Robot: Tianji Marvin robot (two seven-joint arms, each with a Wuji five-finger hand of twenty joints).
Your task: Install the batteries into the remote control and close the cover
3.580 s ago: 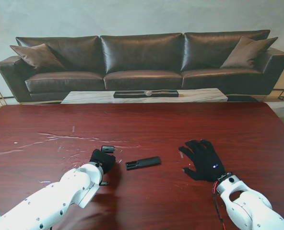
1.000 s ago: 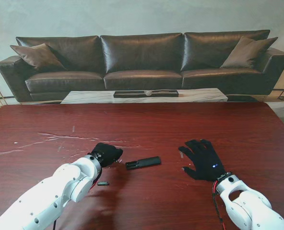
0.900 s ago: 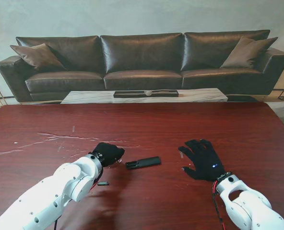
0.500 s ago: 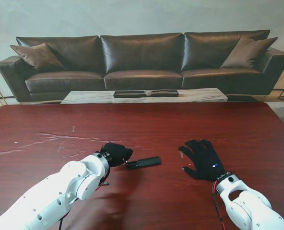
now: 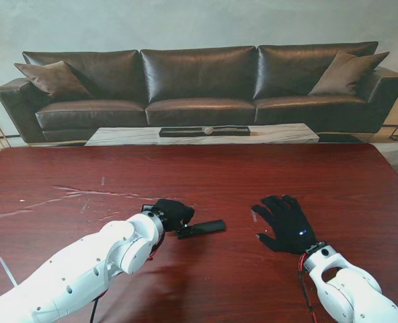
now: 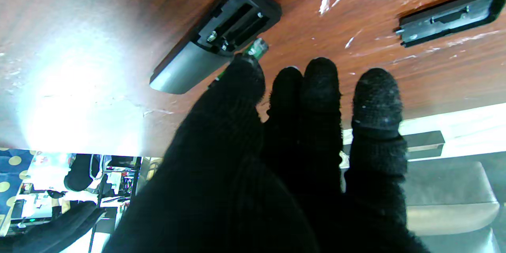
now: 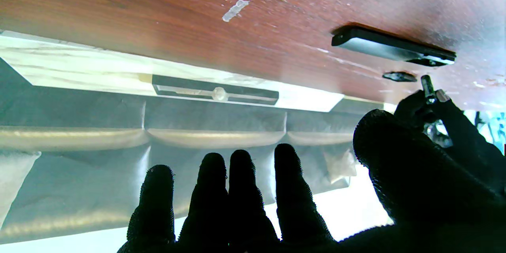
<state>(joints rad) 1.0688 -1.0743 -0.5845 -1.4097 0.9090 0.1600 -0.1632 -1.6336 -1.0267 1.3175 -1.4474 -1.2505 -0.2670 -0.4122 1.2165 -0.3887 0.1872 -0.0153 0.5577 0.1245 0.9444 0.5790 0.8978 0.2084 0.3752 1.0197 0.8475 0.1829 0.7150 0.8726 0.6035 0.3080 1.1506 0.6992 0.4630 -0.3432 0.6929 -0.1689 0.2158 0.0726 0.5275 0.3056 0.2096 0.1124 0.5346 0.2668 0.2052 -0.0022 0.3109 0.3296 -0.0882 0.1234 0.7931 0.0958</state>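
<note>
The black remote lies mid-table, back side up, and its battery bay stands open with nothing in it. My left hand hovers at the remote's left end, shut on a green-tipped battery pinched between thumb and fingers, the tip close to the bay. The right wrist view also shows that battery sticking out of the fingers. The loose battery cover lies inner side up on the table just beyond the left hand. My right hand hovers to the right of the remote, open, fingers spread.
White scuff marks streak the dark red table on its left half. Beyond the far edge stand a low marble coffee table and a dark leather sofa.
My left hand has travelled right with the battery, from near the cover to the remote's left end. The spare battery on the table is now hidden under the left forearm. The right hand stayed still.
</note>
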